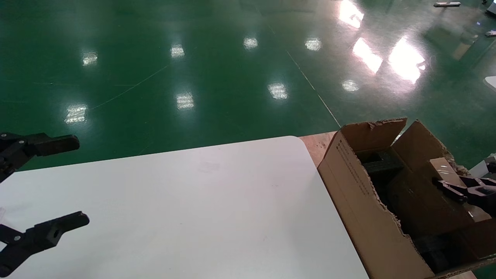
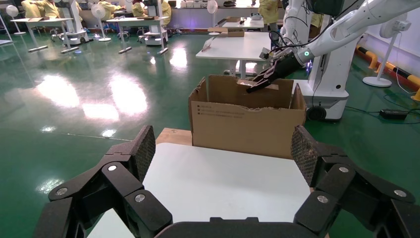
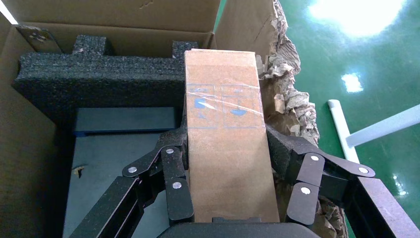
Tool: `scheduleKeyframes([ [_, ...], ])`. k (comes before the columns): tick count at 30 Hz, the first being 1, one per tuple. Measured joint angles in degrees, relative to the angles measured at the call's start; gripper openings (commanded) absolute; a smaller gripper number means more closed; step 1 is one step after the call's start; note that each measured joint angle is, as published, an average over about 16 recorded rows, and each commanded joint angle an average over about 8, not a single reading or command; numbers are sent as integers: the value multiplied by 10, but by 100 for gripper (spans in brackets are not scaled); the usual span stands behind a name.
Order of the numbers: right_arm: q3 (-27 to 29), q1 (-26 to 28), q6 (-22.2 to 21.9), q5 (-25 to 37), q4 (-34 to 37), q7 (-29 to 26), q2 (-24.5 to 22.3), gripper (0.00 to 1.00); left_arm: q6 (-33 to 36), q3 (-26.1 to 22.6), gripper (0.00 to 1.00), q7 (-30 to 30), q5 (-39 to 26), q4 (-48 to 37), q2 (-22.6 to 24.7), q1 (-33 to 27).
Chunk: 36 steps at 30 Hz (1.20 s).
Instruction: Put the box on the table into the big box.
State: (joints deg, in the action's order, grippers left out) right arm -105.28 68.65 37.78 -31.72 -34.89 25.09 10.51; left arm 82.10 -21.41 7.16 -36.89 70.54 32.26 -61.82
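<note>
The small taped brown box (image 3: 223, 99) is inside the big box (image 1: 356, 193), next to its torn far wall and beside the dark foam blocks (image 3: 99, 74). My right gripper (image 3: 225, 136) is shut on the small box, one pad on each long side. In the head view the right gripper (image 1: 457, 188) reaches into the carton from the right with the box (image 1: 441, 166) in it. My left gripper (image 1: 73, 182) is open and empty over the left end of the white table (image 1: 193, 201). It also shows in the left wrist view (image 2: 223, 148).
The carton stands past the table's right edge on a wooden surface (image 1: 317, 145). Its print faces the table (image 2: 223, 111). Ragged torn cardboard (image 3: 292, 99) lines its far wall. Green floor surrounds the table.
</note>
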Motion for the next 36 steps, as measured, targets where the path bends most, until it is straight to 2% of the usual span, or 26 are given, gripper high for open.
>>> scheduleKeyframes([
  [4, -1, 3, 0, 5, 9, -4, 5, 77, 0, 0, 100, 0, 0, 0, 0, 0],
  [5, -1, 4, 0, 7, 11, -4, 6, 88, 0, 0, 100, 0, 0, 0, 0, 0],
  [7, -1, 5, 0, 9, 14, -6, 7, 100, 0, 0, 100, 0, 0, 0, 0, 0],
  [29, -1, 6, -2, 10, 15, -6, 7, 100, 0, 0, 100, 0, 0, 0, 0, 0],
  [36, 5, 16, 11, 12, 5, 2, 7, 100, 0, 0, 100, 0, 0, 0, 0, 0],
])
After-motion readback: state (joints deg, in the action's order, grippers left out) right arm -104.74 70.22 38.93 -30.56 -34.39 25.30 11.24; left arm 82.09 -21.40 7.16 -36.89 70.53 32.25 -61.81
